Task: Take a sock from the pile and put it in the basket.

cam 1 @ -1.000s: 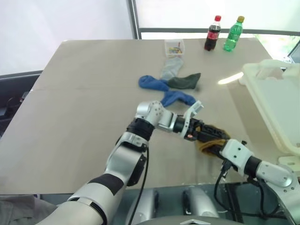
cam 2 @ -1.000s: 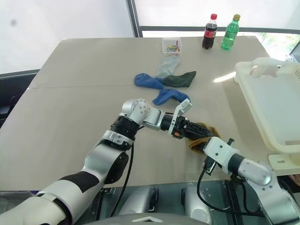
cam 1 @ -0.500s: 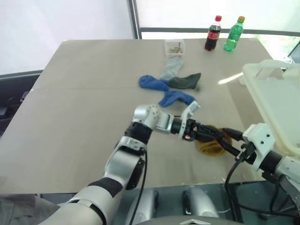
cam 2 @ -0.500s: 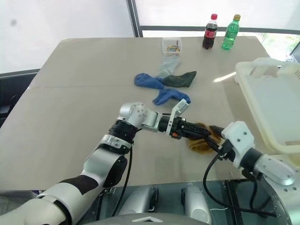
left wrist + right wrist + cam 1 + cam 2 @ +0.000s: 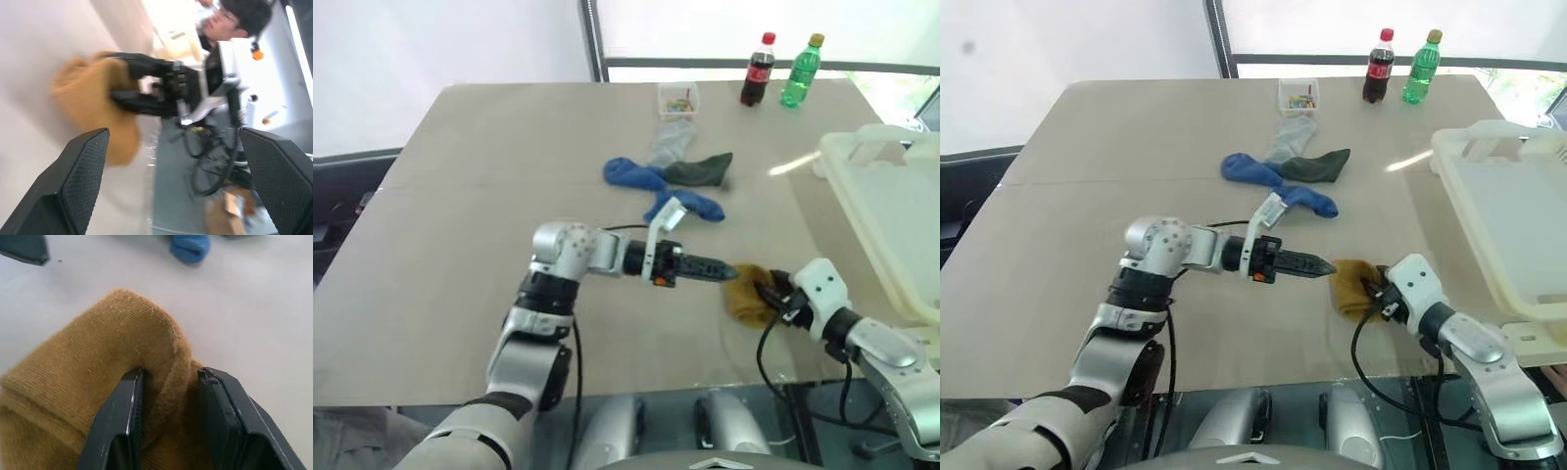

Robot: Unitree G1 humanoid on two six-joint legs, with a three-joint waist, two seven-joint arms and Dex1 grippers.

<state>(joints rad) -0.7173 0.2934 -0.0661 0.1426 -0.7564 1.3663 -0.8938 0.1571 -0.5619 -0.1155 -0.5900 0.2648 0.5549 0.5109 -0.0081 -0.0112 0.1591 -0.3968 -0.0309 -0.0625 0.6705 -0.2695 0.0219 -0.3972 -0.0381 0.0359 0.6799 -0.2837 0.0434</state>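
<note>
- The right gripper (image 5: 168, 396) is at the mustard-yellow sock (image 5: 107, 377) with its two black fingers (image 5: 122, 426) part open.
- The right arm reaches low over the table's near edge, pointing forward and a bit to the left.
- The left gripper (image 5: 1324, 265) has its fingers spread wide and holds nothing. It points sideways at the yellow sock, with its tip just beside it.
- The left arm lies almost level across the table (image 5: 1087, 176).
- A second ago the left gripper was right on the sock. Now it has pulled back to the left, and the right gripper is at the sock.
- The pile (image 5: 1288, 171) of blue, dark green and grey socks lies past the left gripper, well apart from the yellow sock.
- The white basket (image 5: 1518, 225) sits past the right gripper, off to its right, at the table's edge. Bare table lies between the two.
- Two bottles (image 5: 1400, 67) and a small clear box (image 5: 1298, 95) stand at the far edge.
</note>
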